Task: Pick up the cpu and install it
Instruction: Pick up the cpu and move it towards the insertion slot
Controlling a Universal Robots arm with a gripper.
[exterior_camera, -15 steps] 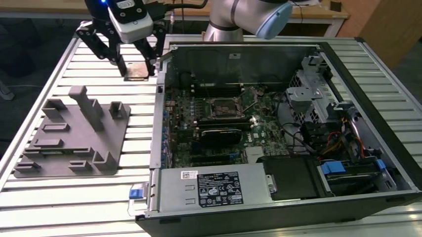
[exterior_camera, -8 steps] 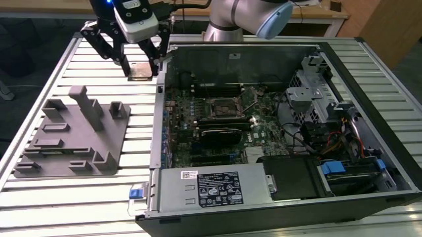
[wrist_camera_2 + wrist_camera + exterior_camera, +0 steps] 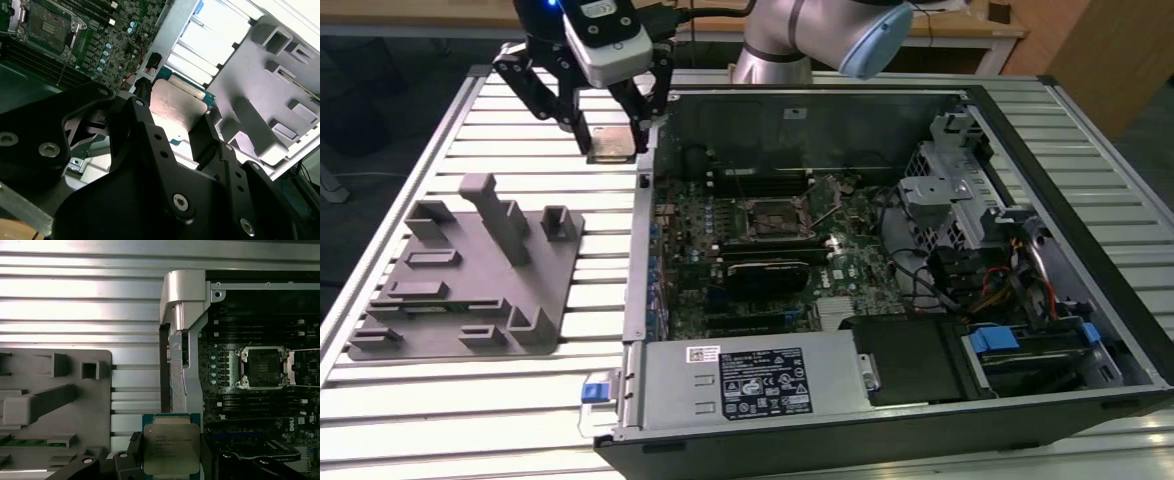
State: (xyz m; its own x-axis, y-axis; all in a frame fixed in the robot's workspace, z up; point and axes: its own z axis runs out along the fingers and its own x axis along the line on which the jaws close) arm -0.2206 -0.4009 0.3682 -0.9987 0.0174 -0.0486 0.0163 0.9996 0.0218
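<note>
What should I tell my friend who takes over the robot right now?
Gripper: shut on the cpu, holding it by its edges.
Cpu: over the slatted table, between the grey fixture plate and the open computer case.
Done: cpu picked up.
Left: the socket on the motherboard is empty; cpu not yet installed.

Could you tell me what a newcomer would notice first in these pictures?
The open computer case sits on the exterior view's right, its motherboard socket empty. Just outside its far corner, the hand grips the cpu over the slatted table, with the grey fixture plate at that view's left.
</note>
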